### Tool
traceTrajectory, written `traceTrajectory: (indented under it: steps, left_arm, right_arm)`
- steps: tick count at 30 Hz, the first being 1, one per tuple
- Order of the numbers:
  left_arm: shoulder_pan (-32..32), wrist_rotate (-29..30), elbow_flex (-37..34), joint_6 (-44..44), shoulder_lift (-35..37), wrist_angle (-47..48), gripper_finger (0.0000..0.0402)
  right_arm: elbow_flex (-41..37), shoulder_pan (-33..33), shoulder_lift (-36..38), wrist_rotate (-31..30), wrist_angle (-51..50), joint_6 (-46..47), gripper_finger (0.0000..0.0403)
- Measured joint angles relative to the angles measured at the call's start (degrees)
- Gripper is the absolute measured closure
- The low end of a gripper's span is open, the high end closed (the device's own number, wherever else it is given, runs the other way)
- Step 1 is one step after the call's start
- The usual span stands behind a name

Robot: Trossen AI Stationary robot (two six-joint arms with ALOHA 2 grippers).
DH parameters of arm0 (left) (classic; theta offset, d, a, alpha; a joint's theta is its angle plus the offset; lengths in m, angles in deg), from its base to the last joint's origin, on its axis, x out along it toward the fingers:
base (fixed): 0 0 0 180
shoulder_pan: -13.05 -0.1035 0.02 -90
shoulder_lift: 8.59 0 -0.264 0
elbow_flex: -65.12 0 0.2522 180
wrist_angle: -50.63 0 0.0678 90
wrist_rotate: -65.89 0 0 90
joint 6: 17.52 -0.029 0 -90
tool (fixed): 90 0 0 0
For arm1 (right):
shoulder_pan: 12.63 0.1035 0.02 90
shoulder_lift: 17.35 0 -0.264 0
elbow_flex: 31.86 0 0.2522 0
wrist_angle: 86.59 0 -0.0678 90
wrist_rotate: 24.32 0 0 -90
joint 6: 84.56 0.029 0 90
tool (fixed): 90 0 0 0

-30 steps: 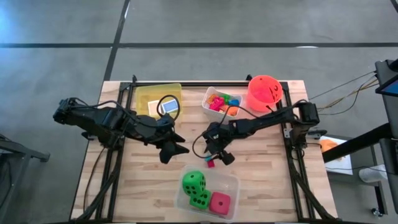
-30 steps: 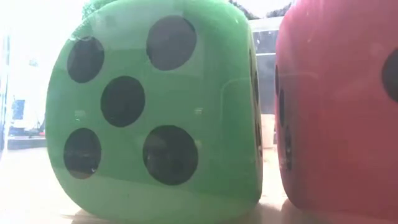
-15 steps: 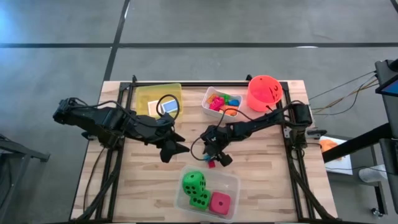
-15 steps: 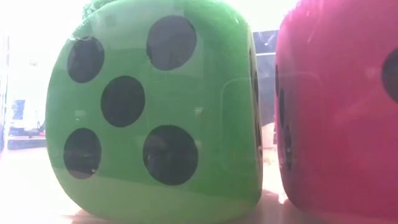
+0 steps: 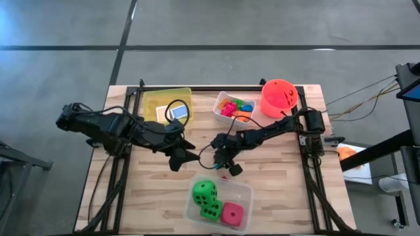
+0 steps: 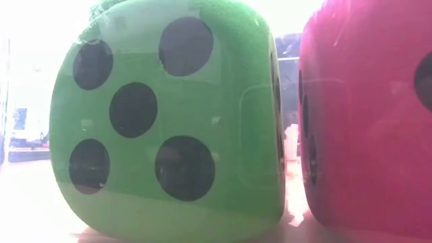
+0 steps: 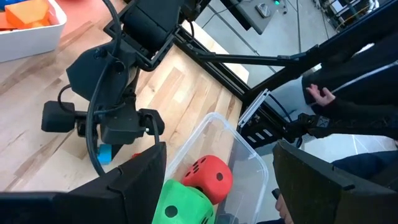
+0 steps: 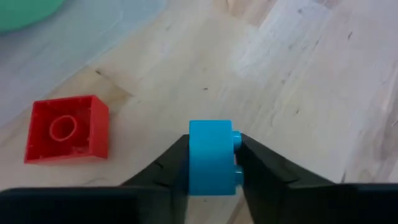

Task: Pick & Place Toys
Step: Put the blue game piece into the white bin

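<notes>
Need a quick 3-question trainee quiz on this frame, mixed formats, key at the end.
1. True or false: the right gripper is shut on a blue block.
2. Which toy lies on the table close by that gripper? A) red block B) yellow tile C) orange ball
3. Fill in: the clear tub holds two green dice and one ___ die.

The left gripper hangs open over the table's middle.

Key: 1 true; 2 A; 3 pink.

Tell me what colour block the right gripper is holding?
Blue block, clearest in the right wrist view.
</notes>
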Motion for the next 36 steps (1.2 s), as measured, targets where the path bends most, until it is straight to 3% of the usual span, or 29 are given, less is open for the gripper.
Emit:
traceTrajectory:
  steps: [3,12,23,36]
  left_arm:
    - [0.0,0.0,0.0,-0.02,0.0,0.0,0.0121]
    - [0.0,0.0,0.0,-0.2,0.0,0.26,0.0121]
    - [0.0,0.0,0.0,-1.04,0.0,0.49,0.0121]
    - [0.02,0.0,0.02,-1.75,0.0,1.02,0.0121]
  right_arm:
    - [-0.01,0.02,0.07,0.04,-0.05,0.92,0.0317]
    - [-0.12,0.0,0.86,2.04,-0.61,8.52,0.0317]
    - [-0.44,-0.47,8.08,3.54,-0.52,13.63,0.0317]
    - [-4.85,-8.11,18.5,0.92,-0.8,24.8,0.0317]
